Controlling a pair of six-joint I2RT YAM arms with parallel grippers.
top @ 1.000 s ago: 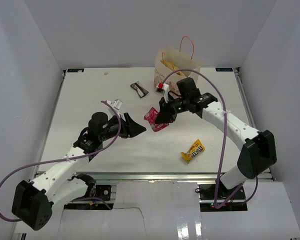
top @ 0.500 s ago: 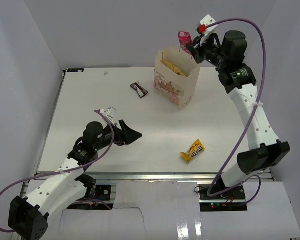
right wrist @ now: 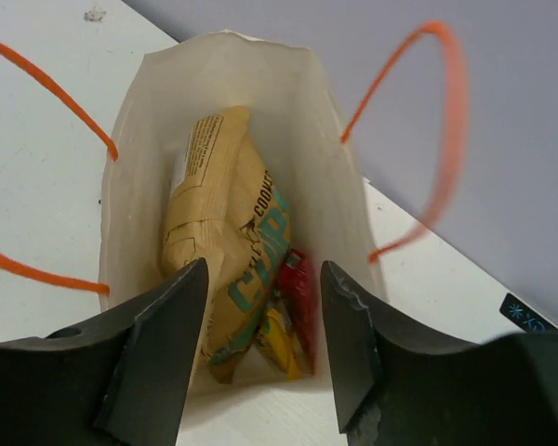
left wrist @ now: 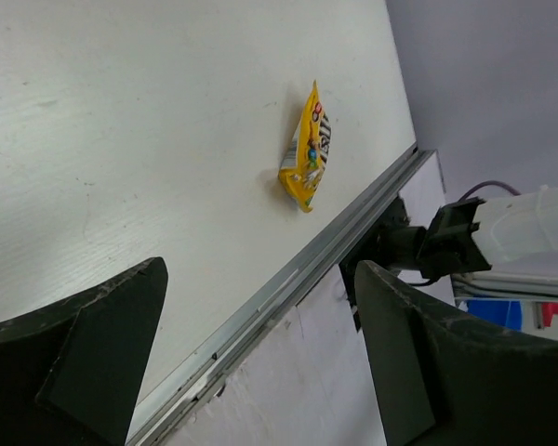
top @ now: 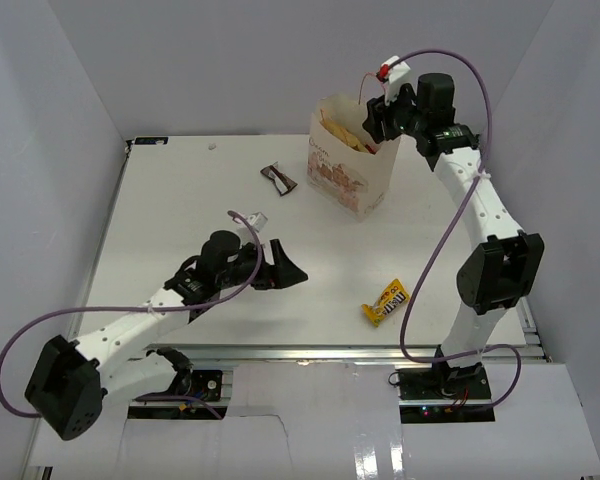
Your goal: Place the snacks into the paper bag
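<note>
Right gripper [right wrist: 263, 269] held spread over paper bag [right wrist: 325, 139].
M&M's pouch [left wrist: 307, 149] may be pushed off the table edge [left wrist: 288, 269] by the spread left gripper [left wrist: 260, 269].

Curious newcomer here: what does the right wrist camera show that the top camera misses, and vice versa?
Right wrist only: a red wrapper and yellow packet deep in the paper bag. Top only: the M&M's pouch and a dark wrapper on the table, plus the open left gripper. Both: the bag, its tan chip bag, the open right gripper above.
</note>
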